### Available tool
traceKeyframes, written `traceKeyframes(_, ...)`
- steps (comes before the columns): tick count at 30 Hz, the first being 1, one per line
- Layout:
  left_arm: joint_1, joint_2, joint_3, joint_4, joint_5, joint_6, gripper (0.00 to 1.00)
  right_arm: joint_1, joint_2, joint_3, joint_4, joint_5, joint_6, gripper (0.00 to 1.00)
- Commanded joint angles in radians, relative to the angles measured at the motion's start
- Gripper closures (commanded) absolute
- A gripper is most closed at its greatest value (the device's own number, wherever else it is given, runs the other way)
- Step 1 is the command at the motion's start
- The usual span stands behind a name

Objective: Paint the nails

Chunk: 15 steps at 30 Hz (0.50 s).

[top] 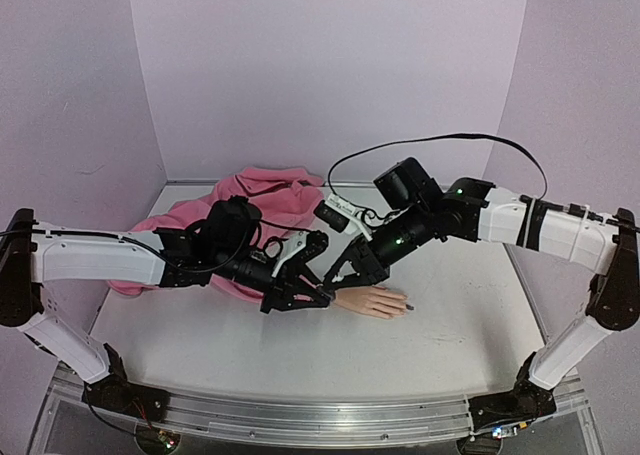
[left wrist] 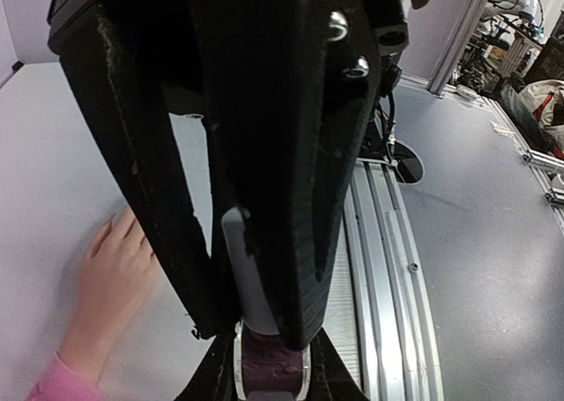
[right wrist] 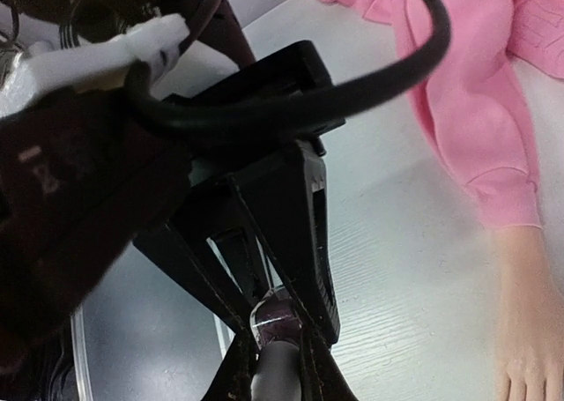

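Note:
The mannequin hand (top: 375, 300) lies palm down on the table, its wrist in a pink sleeve (top: 260, 200). One dark nail (top: 408, 306) shows at a fingertip; the other nails are too small to make out. Just left of the hand my two grippers meet over the polish bottle. My left gripper (left wrist: 269, 366) is shut on the dark purple glass bottle (left wrist: 269, 373). My right gripper (right wrist: 278, 370) is shut on the bottle's white cap (right wrist: 280, 379). In the top view, left gripper (top: 312, 295) and right gripper (top: 338, 275) hide the bottle.
The pink garment (right wrist: 476, 92) is heaped at the back left of the white table (top: 450, 345). A black cable (top: 440, 140) loops above the right arm. Lilac walls close in three sides. An aluminium rail (left wrist: 379, 269) runs along the near edge.

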Motion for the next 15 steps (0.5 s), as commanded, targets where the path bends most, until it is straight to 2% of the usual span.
traceKeyframes(1, -0.005, -0.069, 0.057, 0.098, 0.065, -0.010, 1.00, 0.011, 0.052, 0.037, -0.100, -0.157, -0.134, 1.00)
traceKeyframes(4, -0.004, -0.091, 0.062, 0.098, -0.019, -0.015, 1.00, 0.011, 0.064, 0.047, -0.116, -0.130, -0.160, 1.00)
traceKeyframes(8, -0.004, -0.108, 0.076, 0.135, -0.272, -0.048, 1.00, 0.011, 0.074, 0.052, -0.111, 0.000, -0.117, 1.00)
traceKeyframes(11, -0.006, -0.113, 0.063, 0.243, -0.414, -0.052, 1.00, 0.011, 0.084, 0.043, -0.056, 0.106, 0.022, 1.00)
traceKeyframes(15, -0.007, -0.063, 0.070, 0.388, -0.544, -0.031, 1.00, 0.017, 0.121, 0.073, -0.002, 0.300, 0.303, 1.00)
